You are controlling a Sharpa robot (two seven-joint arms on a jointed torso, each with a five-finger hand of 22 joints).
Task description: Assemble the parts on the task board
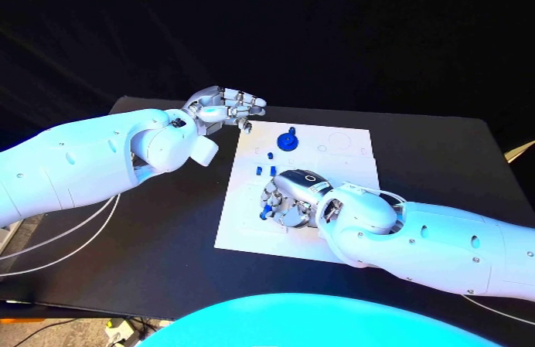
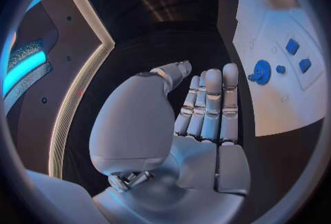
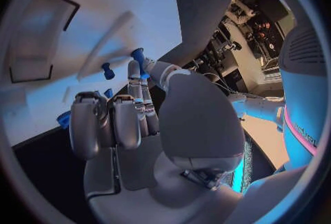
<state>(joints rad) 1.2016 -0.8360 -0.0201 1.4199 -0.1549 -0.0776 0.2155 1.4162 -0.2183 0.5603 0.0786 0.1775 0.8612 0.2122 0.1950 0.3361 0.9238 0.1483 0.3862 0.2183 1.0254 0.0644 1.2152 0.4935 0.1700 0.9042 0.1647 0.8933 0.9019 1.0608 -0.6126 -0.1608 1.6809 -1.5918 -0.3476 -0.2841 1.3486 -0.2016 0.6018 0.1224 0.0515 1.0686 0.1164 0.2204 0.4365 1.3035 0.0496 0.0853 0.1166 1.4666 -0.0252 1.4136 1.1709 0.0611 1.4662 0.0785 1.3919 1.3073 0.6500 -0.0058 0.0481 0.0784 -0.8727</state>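
The white rectangular task board [image 1: 303, 192] lay flat in the middle of the black table [image 1: 446, 161], its long sides running away from the robot. The silver many-fingered left hand [image 1: 223, 106] hovered off the board's far left corner, over the black table; in the left wrist view its fingers [image 2: 212, 104] were stretched out straight and close together with the thumb set apart, and nothing lay in the palm. The silver right hand [image 1: 292, 200] was held above the near middle of the board, palm turned down, its fingers curled over a small blue part [image 1: 265, 214] at the board's left half. In the right wrist view a small blue peg-like piece [image 3: 139, 61] stood at the tips of the thumb and a finger, apparently pinched there, while another blue peg [image 3: 107, 71] stood just beside it on the white surface, apart from the hand. A round blue disc-shaped part with a knob [image 1: 289, 141] sat on the far half of the board, well apart from the right hand, and a few small blue square pieces [image 1: 269, 158] lay between the disc and that hand.
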